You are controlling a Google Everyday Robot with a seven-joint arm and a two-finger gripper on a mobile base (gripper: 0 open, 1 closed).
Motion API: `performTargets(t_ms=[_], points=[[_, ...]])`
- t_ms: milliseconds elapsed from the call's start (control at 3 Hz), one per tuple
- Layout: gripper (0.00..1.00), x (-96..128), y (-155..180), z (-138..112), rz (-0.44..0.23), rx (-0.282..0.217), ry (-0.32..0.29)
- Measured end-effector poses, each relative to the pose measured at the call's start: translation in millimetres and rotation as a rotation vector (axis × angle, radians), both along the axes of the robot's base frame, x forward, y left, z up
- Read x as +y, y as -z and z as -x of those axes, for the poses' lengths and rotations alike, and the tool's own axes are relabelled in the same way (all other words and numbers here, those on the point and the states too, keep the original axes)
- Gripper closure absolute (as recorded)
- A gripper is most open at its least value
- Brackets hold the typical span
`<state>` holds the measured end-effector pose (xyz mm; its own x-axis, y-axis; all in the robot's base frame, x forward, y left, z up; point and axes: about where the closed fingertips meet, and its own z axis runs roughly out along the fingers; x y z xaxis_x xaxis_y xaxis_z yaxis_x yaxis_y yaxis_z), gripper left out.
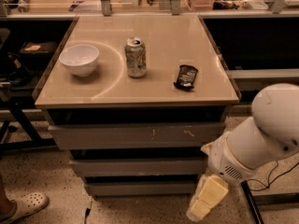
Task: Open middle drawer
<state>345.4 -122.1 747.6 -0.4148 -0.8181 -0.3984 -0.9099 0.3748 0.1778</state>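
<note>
1. The gripper (207,199) hangs at about 5 o'clock in the view, low over the speckled floor (46,176). Its pale yellow end points down and to the left.
2. Whether the gripper is released or clenched cannot be told from this angle. Nothing shows in its grasp.
3. The white arm (261,134) comes in from the 3 o'clock edge and slopes down toward 7 o'clock to carry the gripper.
4. The middle drawer (138,166) is the second of three grey fronts stacked under the table top (173,36), at about 6 o'clock from the view's centre. Its plain front sits set back beneath the one above, and none of its inside shows.
5. The gripper is at about 4 o'clock from the middle drawer, just off the right end of the stack and lower than that front. It does not appear to touch it.
6. The top drawer front (117,135), with pale scratch marks right of centre, stands out furthest. The lowest front (140,188) is narrower and sits deepest.
7. On the table top, a drinks can (135,57) stands upright near the middle. A white bowl (79,59) is at its 9 o'clock, well apart, and a dark wrapped snack bar (186,76) lies at its 4 o'clock.
8. A pale clog (23,205) rests at the 8 o'clock corner of the view.
</note>
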Motion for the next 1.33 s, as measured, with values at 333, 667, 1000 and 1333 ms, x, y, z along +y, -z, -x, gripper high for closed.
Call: performTargets(t_ms=[333, 667, 1000, 1333], points=[[0.00, 14, 36, -1, -0.049, 0.039, 0.004], [0.00, 14, 38, -2, -0.051, 0.040, 0.007], [0.00, 26, 57, 4, -0.091, 0.056, 0.009], [0.00, 54, 102, 8, -0.138, 0.078, 0.002]])
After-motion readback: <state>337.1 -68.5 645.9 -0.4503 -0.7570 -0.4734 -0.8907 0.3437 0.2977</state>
